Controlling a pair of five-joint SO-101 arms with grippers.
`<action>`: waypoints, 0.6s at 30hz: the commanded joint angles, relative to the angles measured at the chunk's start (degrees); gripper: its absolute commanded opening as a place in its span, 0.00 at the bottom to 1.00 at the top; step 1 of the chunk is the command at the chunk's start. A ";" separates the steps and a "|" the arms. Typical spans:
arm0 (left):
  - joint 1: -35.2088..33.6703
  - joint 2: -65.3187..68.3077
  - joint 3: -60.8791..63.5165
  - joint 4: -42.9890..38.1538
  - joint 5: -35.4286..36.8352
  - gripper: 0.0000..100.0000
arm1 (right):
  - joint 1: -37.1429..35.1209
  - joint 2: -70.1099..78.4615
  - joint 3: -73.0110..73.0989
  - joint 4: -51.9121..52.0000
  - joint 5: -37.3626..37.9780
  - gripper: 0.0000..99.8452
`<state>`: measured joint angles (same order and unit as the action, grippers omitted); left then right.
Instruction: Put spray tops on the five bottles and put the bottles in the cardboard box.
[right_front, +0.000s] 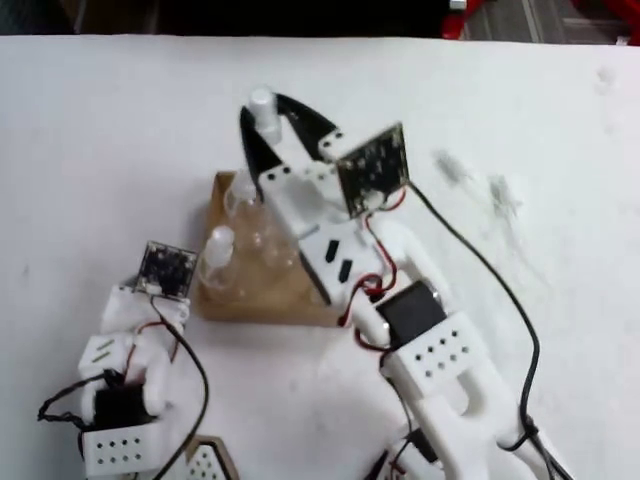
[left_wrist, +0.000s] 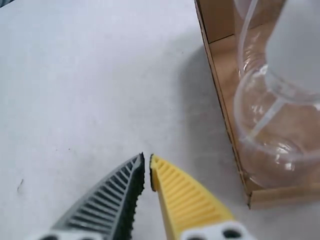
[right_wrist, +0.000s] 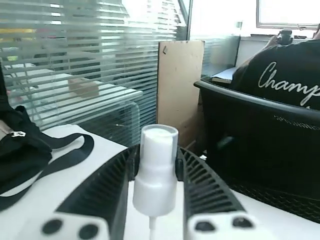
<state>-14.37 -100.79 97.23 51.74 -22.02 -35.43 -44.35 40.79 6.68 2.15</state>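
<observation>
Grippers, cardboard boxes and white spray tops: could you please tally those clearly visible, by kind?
Grippers: 2, left gripper and right gripper.
Cardboard box: 1.
White spray tops: 5, held spray top in the right gripper, two fitted spray tops on bottles in the box, two spray tops lying on the table.
Total: 8.

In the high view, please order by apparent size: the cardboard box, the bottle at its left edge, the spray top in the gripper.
1. cardboard box
2. bottle, though its clear body is faint
3. spray top, held by the right gripper, plainly smallest
</observation>
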 joint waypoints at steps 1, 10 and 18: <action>0.75 -0.48 -0.09 0.26 -0.53 0.02 | 1.71 -1.54 4.57 -8.22 -0.62 0.01; 0.75 -0.48 -0.09 0.26 -0.53 0.02 | 1.36 -1.63 8.09 -13.32 -0.62 0.01; 0.75 -0.48 -0.09 0.26 -0.53 0.02 | 1.36 -1.10 8.70 -13.05 -0.62 0.01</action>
<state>-14.37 -100.79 97.23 51.74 -22.02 -34.55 -44.35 49.41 -5.19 2.15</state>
